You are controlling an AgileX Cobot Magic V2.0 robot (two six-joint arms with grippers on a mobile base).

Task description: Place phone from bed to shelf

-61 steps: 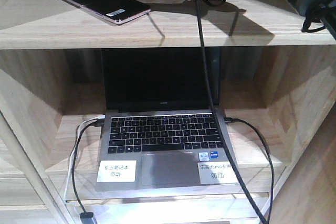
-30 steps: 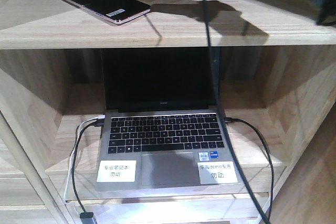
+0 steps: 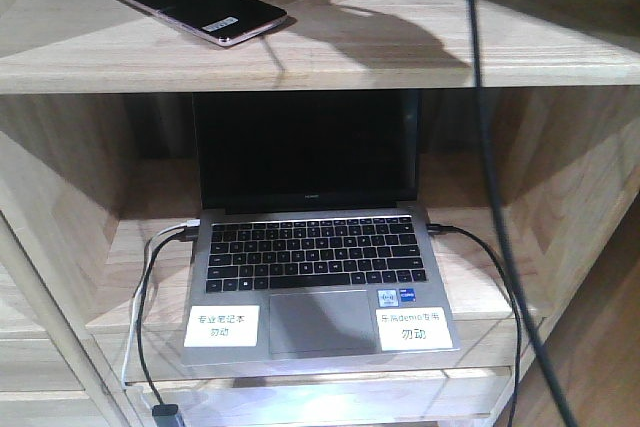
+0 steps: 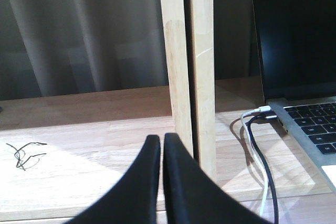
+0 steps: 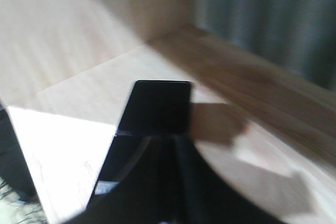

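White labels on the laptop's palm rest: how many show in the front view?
2. One white label sits left of the touchpad on the laptop; the other white label sits right of it, under a small blue sticker. None seem hidden.

Smooth black curved left claw (image 4: pixel 161 145), tapered fingers, black cable (image 3: pixel 485 137)

My left claw (image 4: pixel 160 145) has its two dark fingers (image 4: pixel 142 182) pressed together, tips touching with only a thin seam between them, rising from the bottom edge of the left wrist view and pointing away toward the far side. My right claw (image 5: pixel 173 145) shows as dark blurred fingers low in the right wrist view; I cannot tell how its jaws stand. Neither arm appears in my front view.
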